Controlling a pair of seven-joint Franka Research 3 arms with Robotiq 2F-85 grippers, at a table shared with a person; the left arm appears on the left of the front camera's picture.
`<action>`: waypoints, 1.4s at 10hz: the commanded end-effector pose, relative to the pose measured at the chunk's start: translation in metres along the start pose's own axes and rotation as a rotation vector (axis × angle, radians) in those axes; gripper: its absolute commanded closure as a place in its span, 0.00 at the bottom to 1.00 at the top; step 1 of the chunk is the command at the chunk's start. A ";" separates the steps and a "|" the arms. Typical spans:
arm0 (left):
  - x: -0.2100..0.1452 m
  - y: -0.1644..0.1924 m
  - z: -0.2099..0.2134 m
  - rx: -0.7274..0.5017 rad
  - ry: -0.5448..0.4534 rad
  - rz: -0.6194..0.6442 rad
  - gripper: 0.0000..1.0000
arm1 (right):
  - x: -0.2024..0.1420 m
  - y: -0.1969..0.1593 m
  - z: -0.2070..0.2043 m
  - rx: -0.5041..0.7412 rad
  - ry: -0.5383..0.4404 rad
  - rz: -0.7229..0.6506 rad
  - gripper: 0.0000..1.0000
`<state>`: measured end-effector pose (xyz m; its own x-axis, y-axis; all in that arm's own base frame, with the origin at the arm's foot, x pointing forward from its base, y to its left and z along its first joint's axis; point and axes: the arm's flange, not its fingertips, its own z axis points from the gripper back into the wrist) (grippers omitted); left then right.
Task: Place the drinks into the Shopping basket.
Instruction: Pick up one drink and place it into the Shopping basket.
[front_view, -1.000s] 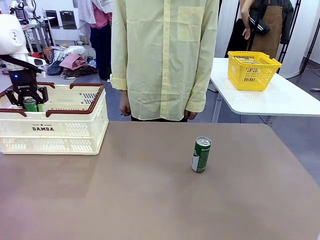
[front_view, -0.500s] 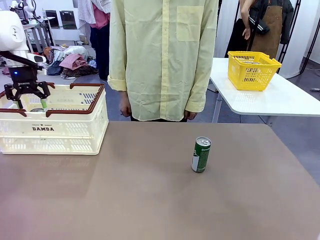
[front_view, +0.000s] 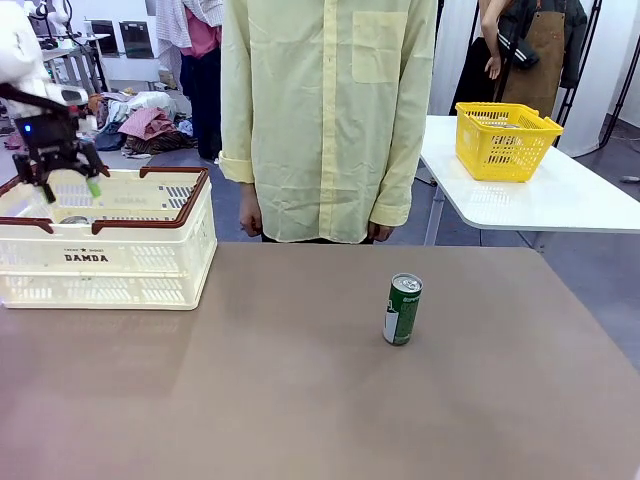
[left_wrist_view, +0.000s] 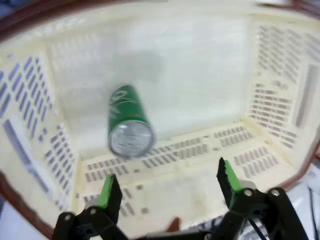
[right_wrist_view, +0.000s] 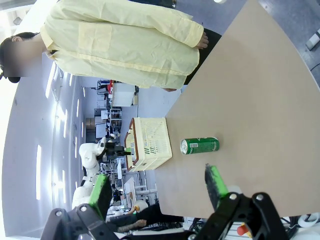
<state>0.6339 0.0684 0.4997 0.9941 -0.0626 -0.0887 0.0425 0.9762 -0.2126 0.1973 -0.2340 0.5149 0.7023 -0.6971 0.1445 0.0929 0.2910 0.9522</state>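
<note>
Over the Shopping basket: left gripper empty, one can inside

Above the Shopping basket (front_view: 110, 265) at the table's left end, the left gripper (front_view: 70, 188) hangs with its jaws spread wide, holding nothing. Straight below it, on the cream slotted floor of the basket (left_wrist_view: 280, 100), is a green can (left_wrist_view: 128, 122). The can is clear of both green pads of the left gripper (left_wrist_view: 166, 182) and sits nearer the pad on the picture's left. Its silver end faces the wrist camera; it is blurred, so I cannot tell whether it stands or leans.

Well to the right of that gripper, a second green can (front_view: 402, 309) stands upright on the bare brown table (front_view: 300, 420), in front of the person (front_view: 330, 120) in a pale yellow shirt. The right gripper (right_wrist_view: 157, 180) is also wide open and empty, well short of that can (right_wrist_view: 199, 145). Farthest right, a yellow mesh basket (front_view: 505, 140) sits on a white table.
</note>
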 end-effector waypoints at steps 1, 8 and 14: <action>-0.035 -0.024 0.059 -0.201 -0.270 -0.039 0.00 | 0.002 0.000 -0.001 0.028 -0.007 0.024 0.00; -0.246 0.018 0.084 -1.011 -0.147 -0.723 0.00 | 0.002 0.000 -0.001 0.028 -0.007 0.024 0.00; -0.279 0.087 -0.001 -1.298 -0.187 -0.521 0.00 | 0.002 0.000 -0.001 0.028 -0.007 0.024 0.00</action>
<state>0.3490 0.1535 0.4951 0.8799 -0.2538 0.4016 0.4099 -0.0216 -0.9119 0.1976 -0.2339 0.5148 0.7028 -0.6966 0.1443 0.0935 0.2914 0.9520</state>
